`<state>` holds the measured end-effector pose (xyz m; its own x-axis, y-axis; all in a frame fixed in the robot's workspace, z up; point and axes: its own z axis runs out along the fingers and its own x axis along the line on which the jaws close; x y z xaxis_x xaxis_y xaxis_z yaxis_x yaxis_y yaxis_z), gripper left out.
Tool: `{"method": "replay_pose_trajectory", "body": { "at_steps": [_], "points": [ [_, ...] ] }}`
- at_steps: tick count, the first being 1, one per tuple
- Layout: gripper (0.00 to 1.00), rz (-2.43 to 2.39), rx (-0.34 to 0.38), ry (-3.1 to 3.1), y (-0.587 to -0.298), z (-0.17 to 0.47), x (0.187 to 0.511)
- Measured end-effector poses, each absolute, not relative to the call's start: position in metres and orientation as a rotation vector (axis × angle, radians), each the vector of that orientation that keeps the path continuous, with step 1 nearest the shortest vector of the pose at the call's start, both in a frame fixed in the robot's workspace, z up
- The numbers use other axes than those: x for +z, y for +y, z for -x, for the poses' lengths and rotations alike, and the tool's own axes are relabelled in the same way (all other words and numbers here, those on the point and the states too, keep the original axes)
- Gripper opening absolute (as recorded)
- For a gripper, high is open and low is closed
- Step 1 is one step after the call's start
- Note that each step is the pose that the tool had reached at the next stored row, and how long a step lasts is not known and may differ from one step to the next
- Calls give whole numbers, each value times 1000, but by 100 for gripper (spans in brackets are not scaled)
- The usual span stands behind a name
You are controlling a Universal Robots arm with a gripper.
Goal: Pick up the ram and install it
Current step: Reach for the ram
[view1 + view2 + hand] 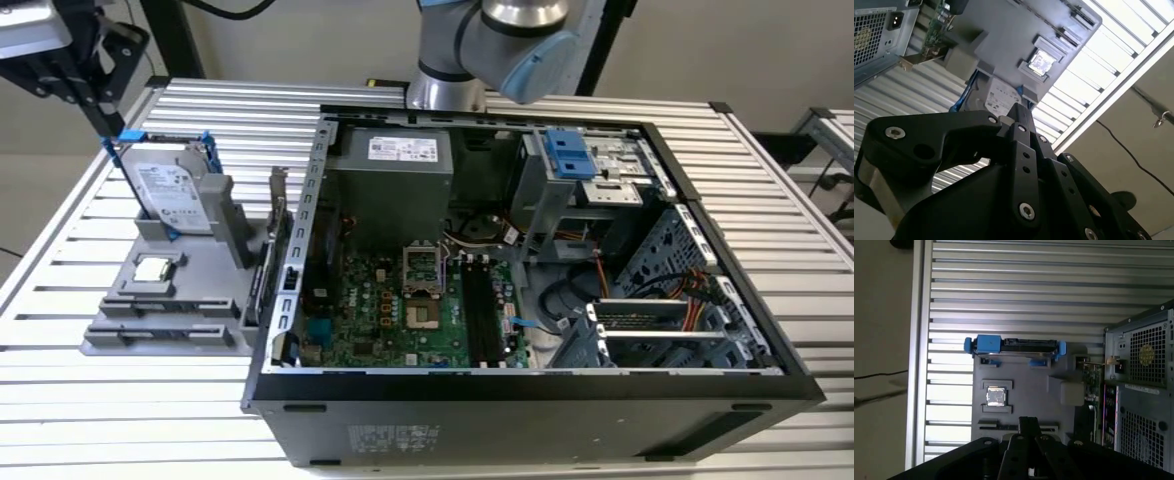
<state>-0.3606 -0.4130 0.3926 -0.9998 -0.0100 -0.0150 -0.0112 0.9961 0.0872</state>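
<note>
My black gripper (110, 124) hangs high at the exterior view's left, over the far end of a grey parts holder (200, 292). In both wrist views its fingertips (1027, 421) (1019, 111) meet in one narrow tip, and I see nothing between them. Under that tip in the first wrist view lies a long narrow slot of the holder (1049, 428). The ram is hidden: I make out no bluish-green stick. The long black motherboard slots (477, 310) lie inside the open computer case (534, 385).
On the holder stand a silver hard drive in a blue frame (174, 195) (1014, 346) and a small square processor chip (156, 268) (995, 396). A green circuit card with a metal bracket (1089, 385) stands between holder and case. Slatted metal table (80, 400) all round.
</note>
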Motion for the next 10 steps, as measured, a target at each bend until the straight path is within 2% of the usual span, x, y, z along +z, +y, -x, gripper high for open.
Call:
{"method": "replay_pose_trajectory", "body": {
  "at_steps": [10],
  "points": [
    [0, 17, 137, 3124, -436, 361, 393]
  ]
}}
